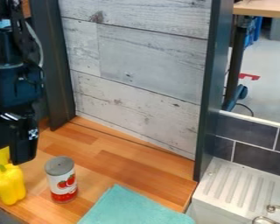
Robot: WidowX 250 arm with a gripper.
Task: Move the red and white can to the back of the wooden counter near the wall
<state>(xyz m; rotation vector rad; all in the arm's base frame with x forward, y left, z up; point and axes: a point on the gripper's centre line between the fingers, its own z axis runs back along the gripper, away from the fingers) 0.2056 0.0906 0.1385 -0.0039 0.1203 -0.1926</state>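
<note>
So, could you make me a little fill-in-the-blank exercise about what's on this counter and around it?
The robot's gripper hangs on the ____ side of the picture. The bell pepper below it is bright ____. The can stands between the pepper and a teal ____ lying on the wooden counter. In the picture, the white sink is at the lower ____ corner.

Missing words, in order: left; yellow; cloth; right.

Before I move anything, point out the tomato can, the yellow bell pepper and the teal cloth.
Tomato can [63, 181]: camera view, middle of its label.
Yellow bell pepper [9, 185]: camera view, middle of its body.
Teal cloth [132, 209]: camera view, visible middle.
</note>
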